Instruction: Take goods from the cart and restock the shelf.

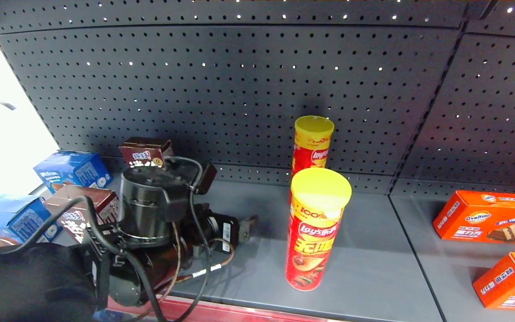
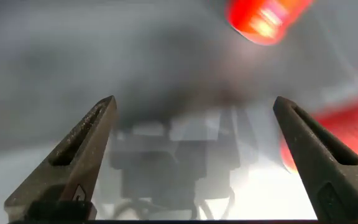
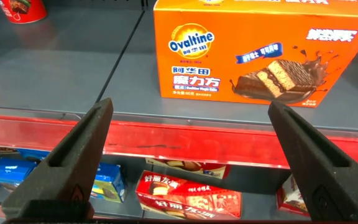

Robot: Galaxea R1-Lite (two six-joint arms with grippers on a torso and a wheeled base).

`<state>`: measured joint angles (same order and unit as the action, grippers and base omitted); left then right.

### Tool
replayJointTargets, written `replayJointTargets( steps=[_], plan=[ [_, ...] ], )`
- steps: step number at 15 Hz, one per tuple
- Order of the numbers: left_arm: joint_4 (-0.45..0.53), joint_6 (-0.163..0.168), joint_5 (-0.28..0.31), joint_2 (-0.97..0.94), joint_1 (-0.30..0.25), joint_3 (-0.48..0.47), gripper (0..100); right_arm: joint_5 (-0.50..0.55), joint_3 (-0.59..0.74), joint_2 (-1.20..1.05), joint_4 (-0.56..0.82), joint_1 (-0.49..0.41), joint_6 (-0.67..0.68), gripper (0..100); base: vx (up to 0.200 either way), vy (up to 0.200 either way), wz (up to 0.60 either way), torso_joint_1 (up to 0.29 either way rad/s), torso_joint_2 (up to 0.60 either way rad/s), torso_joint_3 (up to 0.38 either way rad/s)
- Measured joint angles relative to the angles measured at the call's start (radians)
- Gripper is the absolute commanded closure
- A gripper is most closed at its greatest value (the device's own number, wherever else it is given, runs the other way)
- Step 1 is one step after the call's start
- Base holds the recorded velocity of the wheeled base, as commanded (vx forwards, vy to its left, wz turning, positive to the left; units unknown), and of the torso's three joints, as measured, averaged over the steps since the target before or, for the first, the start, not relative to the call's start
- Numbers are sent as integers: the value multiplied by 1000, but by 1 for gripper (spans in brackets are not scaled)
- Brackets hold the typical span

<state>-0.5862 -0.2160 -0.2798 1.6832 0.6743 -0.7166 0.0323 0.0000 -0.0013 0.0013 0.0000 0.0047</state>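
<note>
Blurring smears the red can point(image 2: 266, 18) beyond the left gripper point(image 2: 194, 99), fingers wide; right gripper point(image 3: 190, 104) wide too.

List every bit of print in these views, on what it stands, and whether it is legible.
Wording itself is not quoted here.
Front chip can: logo, large characters; legible.
Rear chip can: logo legible; lower print hidden behind the front can.
Orange boxes: logo, characters; legible.
Blue boxes: too small.
Brown boxes: too small.
Left wrist view: blurred, unreadable.
</note>
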Motion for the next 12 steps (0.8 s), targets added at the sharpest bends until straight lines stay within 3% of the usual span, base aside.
replayJointTargets(
  steps=[3, 6, 10, 12],
  plan=[
    [7, 13, 36, -106, -55, -4, 0, 0, 0, 0, 0, 0, 0, 0, 0, 0, 0, 0, 0, 0],
    [16, 14, 60, -249, -66, 26, 0, 0, 0, 0, 0, 0, 0, 0, 0, 0, 0, 0, 0, 0],
    [139, 15, 75, -486, -76, 61, 0, 0, 0, 0, 0, 0, 0, 0, 0, 0, 0, 0, 0, 0],
    [191, 15, 76, -650, -108, 114, 0, 0, 0, 0, 0, 0, 0, 0, 0, 0, 0, 0, 0, 0]
  ],
)
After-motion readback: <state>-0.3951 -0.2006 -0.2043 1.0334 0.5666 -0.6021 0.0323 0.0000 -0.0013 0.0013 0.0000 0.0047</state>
